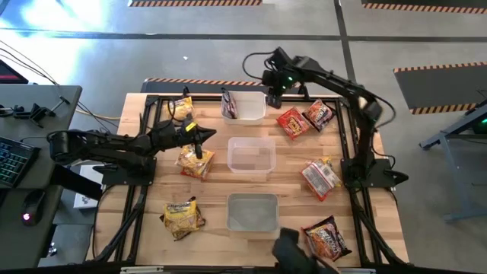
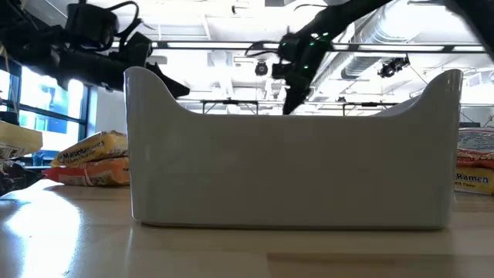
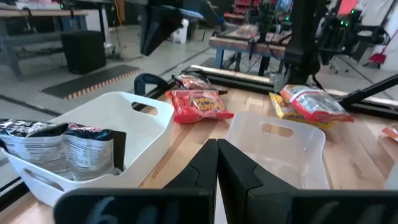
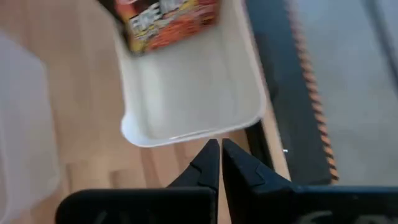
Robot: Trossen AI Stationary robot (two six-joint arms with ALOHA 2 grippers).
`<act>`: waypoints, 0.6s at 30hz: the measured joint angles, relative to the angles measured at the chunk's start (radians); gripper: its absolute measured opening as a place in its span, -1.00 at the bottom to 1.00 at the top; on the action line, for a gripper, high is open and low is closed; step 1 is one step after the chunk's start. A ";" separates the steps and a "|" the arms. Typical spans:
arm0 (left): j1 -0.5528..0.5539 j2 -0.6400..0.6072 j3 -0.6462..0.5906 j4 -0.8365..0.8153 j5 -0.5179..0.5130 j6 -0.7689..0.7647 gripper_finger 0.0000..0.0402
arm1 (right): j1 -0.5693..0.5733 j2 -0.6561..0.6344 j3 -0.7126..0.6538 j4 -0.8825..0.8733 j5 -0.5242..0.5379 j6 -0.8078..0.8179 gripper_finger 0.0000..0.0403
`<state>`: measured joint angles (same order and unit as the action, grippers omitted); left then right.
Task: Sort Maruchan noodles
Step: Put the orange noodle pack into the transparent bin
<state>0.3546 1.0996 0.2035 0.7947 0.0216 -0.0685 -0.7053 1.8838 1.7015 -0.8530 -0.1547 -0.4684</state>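
Maruchan noodle packets lie flat on the wooden table: yellow ones (image 1: 181, 106) (image 1: 195, 161) (image 1: 183, 217), a red one (image 1: 292, 122), dark ones (image 1: 319, 114) (image 1: 327, 237) and a red-and-white one (image 1: 321, 176). A dark packet (image 4: 165, 18) leans inside the white tub (image 1: 255, 114) at the far side, also seen as a dark packet (image 3: 62, 149) in the left wrist view. My left gripper (image 1: 199, 143) hangs shut above the yellow packet left of the clear tub (image 1: 251, 157). My right gripper (image 1: 272, 95) is shut above the white tub's right end (image 4: 249, 118), holding nothing.
A third tub (image 1: 253, 211) stands near the front edge and fills the low view as a tub wall (image 2: 289, 170). A black frame (image 1: 144, 152) borders the table. Bare wood shows between the tubs and the packets on both sides.
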 joint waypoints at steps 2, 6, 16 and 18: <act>0.010 0.000 -0.010 0.029 0.009 0.000 -1.00 | 0.013 -0.101 -0.138 0.094 0.032 0.059 -1.00; 0.043 0.000 0.002 0.035 0.088 0.000 -1.00 | 0.063 -0.313 -0.411 0.197 0.125 0.192 -1.00; 0.054 0.008 0.010 -0.018 0.130 0.036 -1.00 | 0.255 -0.618 -0.810 0.201 0.369 0.602 -0.82; 0.050 0.025 0.009 -0.034 0.128 0.040 -1.00 | 0.289 -0.611 -0.864 0.222 0.380 0.647 -0.67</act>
<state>0.4047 1.1251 0.2126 0.7609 0.1495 -0.0290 -0.4163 1.2727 0.8377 -0.6309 0.2255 0.1782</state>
